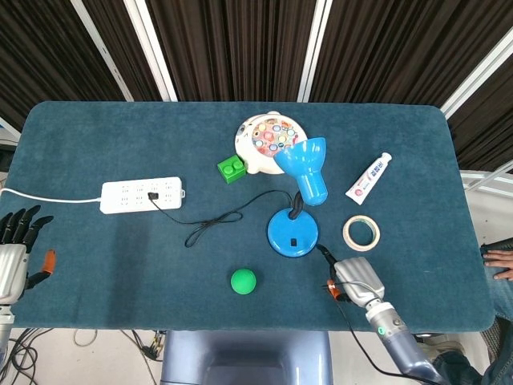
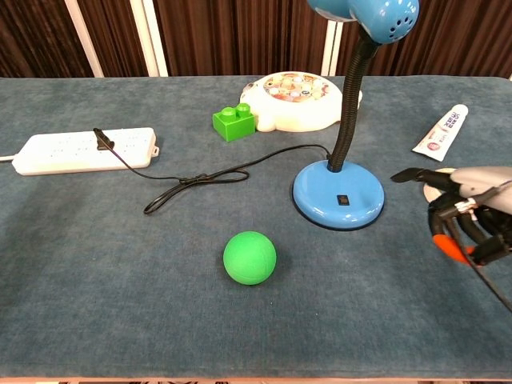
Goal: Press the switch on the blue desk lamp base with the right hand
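My right hand point(image 1: 355, 277) hovers at five o'clock of the blue lamp base point(image 1: 292, 232), one finger point(image 2: 416, 174) extended, holding nothing. Switch point(image 2: 342, 199) sits unpressed on the base's near side. Risk: overshoot strikes the tape roll point(image 1: 361, 233) or topples the gooseneck point(image 2: 350, 104).

ball point(image 1: 243, 281) before lamp base point(image 1: 292, 232), tape point(image 1: 361, 233) right
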Motion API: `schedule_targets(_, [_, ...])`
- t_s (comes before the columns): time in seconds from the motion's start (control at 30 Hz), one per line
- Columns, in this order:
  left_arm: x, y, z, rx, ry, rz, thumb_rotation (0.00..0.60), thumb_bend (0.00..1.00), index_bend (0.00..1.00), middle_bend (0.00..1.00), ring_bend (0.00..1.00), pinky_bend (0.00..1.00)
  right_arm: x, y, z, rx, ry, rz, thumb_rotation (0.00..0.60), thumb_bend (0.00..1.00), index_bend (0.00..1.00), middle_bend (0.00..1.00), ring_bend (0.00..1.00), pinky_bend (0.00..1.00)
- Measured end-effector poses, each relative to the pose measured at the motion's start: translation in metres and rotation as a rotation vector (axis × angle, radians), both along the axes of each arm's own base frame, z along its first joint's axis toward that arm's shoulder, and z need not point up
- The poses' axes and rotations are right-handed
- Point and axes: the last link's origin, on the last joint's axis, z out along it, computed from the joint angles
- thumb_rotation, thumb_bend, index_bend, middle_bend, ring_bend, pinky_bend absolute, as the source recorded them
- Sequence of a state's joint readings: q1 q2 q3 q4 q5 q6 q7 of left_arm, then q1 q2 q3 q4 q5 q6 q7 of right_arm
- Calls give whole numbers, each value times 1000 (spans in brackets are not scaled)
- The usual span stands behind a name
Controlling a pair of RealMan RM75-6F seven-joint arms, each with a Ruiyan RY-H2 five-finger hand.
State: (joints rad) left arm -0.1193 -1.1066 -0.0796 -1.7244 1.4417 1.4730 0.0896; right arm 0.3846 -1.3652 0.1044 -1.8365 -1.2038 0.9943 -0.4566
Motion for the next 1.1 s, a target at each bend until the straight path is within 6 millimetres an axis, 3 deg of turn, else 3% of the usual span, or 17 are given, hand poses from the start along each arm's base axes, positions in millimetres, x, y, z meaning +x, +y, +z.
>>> schedule_targets(0.43, [0,0,1,4,-1,-1,600,491,179,37,0,0,26,-17,-41,42,41,-10,600,562,0,549,695,842])
schedule_targets(0.87, [0,1,2,11,-1,0,600,491,179,37,0,0,38,-28,-50,19,48,-23,600,562,0,549,695,900])
schedule_targets(1.1, [0,1,2,9,0,-1,600,491,179,37,0,0,36,-26,-50,27,58,-29,600,561,0,549,695,925])
